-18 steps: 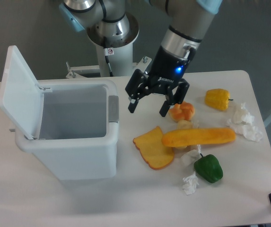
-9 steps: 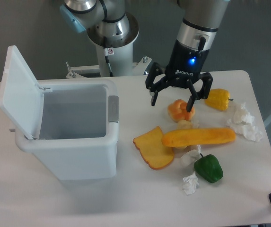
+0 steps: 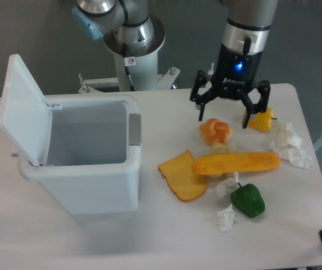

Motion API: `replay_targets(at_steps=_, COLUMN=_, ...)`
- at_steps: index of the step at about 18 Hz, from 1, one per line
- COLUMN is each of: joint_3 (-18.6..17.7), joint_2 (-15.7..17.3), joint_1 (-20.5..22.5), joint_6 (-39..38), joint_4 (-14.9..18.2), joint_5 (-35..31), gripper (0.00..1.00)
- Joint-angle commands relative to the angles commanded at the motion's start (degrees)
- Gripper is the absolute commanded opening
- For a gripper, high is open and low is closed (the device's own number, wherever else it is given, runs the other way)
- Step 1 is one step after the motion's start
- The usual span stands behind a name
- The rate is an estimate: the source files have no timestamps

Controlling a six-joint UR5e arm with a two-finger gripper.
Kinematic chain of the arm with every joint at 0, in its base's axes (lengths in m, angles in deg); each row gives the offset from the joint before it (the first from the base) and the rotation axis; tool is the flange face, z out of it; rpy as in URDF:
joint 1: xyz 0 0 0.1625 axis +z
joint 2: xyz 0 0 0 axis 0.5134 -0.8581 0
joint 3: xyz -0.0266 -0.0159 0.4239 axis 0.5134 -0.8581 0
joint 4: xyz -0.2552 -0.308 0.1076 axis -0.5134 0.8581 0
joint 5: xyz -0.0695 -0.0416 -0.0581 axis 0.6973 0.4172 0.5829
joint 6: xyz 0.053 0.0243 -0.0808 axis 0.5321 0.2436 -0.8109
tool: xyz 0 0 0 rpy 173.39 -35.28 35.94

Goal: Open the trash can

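So the trash can (image 3: 79,163) sits on the left side of the table (image 3: 149,242), lid (image 3: 21,109) flipped up and leaning back to the left, mouth wide open to the ceiling. Its long side runs roughly left to right, and the grey push tab (image 3: 134,130) is on the right rim, facing the food. My arm comes down from the top right, wrist tilted well off straight down, and my gripper (image 3: 230,116) hangs over the far right part of the table with fingers spread wide, holding nothing. Below it there's an orange roll-looking thing (image 3: 215,131), just beside a yellow pepper (image 3: 260,120). Nearer the camera: a long orange piece (image 3: 236,162), a flat orange slice (image 3: 181,177), a green pepper (image 3: 248,200) and some crumpled tissue (image 3: 289,144).
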State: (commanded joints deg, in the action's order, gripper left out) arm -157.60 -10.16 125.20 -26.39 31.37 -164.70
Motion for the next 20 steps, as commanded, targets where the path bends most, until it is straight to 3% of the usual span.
replay_targets(at_steps=8, joint_3=-1.1, joint_2=0.6, joint_1=-0.1, joint_6=11.5, joint_4=0.1, joint_5=-4.8, gripper=1.0)
replay_targets(at_steps=20, joint_3=-1.9, joint_2=0.9, joint_1=0.3, joint_6=11.9, joint_4=-0.4, joint_5=-4.9, gripper=1.0)
